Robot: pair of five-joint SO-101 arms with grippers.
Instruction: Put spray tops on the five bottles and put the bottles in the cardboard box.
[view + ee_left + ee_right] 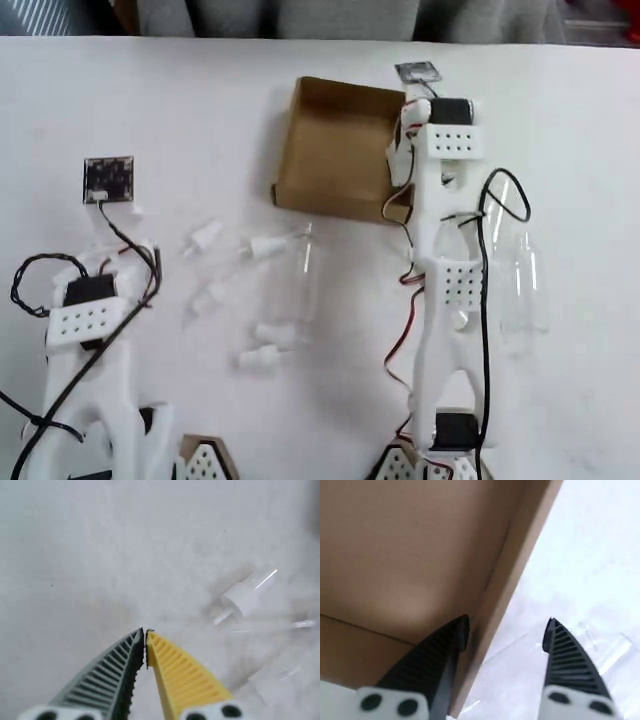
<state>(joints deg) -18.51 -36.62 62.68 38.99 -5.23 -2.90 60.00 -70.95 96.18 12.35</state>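
Looks like a robotics lab or hobby workbench. Shows a plain white table (200, 110) carrying a white plastic left arm (85, 320) and right arm (450, 290) (black and red wiring (30, 285) exposed), plus a bare circuit board (108, 179) at left and a second board (418, 72) near the top centre.

The cardboard box (335, 140) is brown, the table (200, 110) white, the left pincer (145, 635) grey and yellow.
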